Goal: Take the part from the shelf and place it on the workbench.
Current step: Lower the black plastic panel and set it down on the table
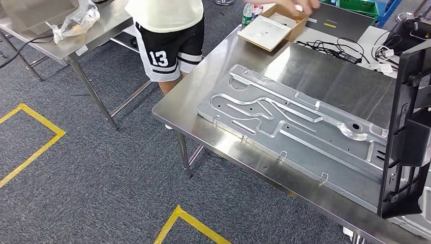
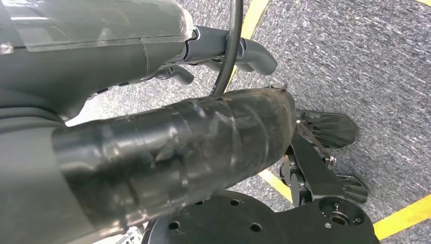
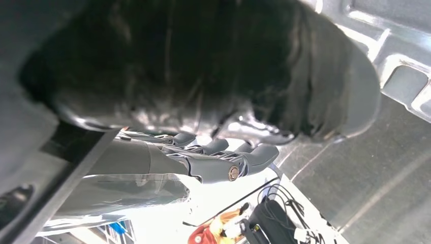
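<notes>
Black frame sits closest, at the right edge of the head view. It stands upright w/ a slight tilt, over the right end of the tabletop, its lower end above the near edge. That's the task part, and it doesn't lie flat.

Right robot hand: wrist view is dark and close, but the hand is open, so it doesn't grip the frame. Fingers are extended.

Left robot hand hangs over grey carpet, nothing in it, fingers loosely extended and apart from the thumb.

By size:
- Tabletop is bare steel and runs diagonally from centre to the right side.
- Stamped metal panel lies flat on it w/ ribs and slots facing up. Its right end goes behind the frame.
- Second steel table is upper left, well apart, w/ a clear plastic bag on top.
- Person in black shorts marked 13 stands between the two tables and reaches toward the far end.
- Open cardboard box at the far corner of the tabletop has a white tray inside.
- Black cables lie just beside the box.
- Small bottle stands behind the box.
- Yellow tape lines mark the carpet.
</notes>
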Robot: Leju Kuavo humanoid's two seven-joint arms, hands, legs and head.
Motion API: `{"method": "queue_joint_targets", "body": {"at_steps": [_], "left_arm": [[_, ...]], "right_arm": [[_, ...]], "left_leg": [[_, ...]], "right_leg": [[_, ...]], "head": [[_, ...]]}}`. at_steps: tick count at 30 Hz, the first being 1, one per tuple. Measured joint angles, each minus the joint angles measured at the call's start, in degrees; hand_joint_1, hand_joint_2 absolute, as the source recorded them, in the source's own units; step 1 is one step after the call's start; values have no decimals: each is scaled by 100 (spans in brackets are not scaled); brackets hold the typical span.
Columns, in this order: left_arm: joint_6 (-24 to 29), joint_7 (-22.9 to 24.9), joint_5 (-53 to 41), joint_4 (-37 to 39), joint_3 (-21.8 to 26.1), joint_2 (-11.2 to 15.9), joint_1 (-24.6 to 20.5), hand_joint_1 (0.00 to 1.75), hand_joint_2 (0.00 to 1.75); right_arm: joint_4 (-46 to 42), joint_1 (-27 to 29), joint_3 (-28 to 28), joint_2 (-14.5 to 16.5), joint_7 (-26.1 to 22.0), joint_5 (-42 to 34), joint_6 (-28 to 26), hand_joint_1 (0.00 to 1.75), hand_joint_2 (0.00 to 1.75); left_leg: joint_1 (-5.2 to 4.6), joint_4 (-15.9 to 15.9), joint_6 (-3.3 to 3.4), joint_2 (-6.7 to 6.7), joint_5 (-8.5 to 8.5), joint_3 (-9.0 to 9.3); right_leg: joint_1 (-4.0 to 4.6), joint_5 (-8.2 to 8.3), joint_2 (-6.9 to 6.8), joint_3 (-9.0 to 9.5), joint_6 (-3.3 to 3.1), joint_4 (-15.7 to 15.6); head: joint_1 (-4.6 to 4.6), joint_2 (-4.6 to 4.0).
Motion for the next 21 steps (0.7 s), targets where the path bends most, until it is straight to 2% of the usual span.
{"method": "queue_joint_targets", "body": {"at_steps": [21], "left_arm": [[-4, 4, -13, 0, 0, 0, -2, 0, 0]], "right_arm": [[-17, 0, 240, -26, 46, -171, -10, 0, 0]], "left_leg": [[0, 0, 0, 0, 0, 0]], "right_leg": [[0, 0, 0, 0, 0, 0]], "head": [[0, 0]]}}
